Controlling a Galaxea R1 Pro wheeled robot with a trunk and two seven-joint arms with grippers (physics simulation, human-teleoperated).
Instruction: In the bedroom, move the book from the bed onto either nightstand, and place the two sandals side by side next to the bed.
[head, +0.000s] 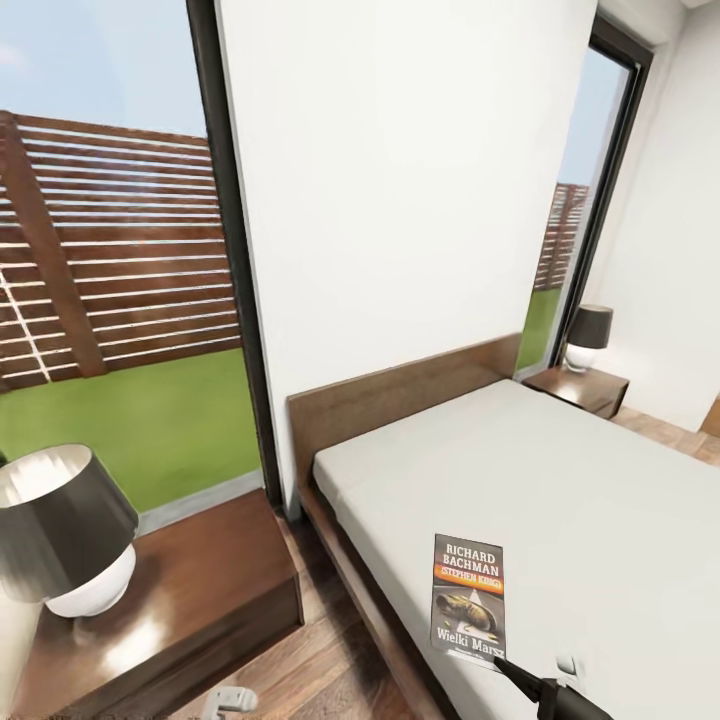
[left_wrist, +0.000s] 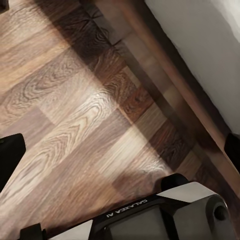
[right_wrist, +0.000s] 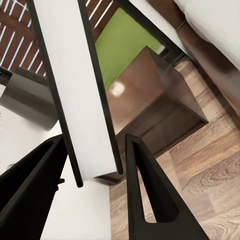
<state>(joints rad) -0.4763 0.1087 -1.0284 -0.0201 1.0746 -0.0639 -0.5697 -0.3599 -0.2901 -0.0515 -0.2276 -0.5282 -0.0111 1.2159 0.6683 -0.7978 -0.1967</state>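
The book (head: 468, 590), dark with an orange band and white "Richard Bachman" lettering, hangs just above the off-white bed (head: 560, 470) near its left side. My right gripper (head: 505, 665) is shut on its lower corner. In the right wrist view the book (right_wrist: 75, 90) runs edge-on between the two black fingers of the right gripper (right_wrist: 95, 145). One nightstand (head: 190, 590) stands left of the bed, the other nightstand (head: 580, 388) at its far side. My left gripper (left_wrist: 120, 150) is open over the wood floor beside the bed frame (left_wrist: 170, 70). The two sandals are out of view.
A lamp (head: 70, 530) with a grey shade takes up the left part of the near nightstand's top. Another lamp (head: 588, 335) stands on the far nightstand. Tall windows flank the white wall behind the headboard (head: 400, 395). Plank floor (head: 310, 670) separates the bed from the near nightstand.
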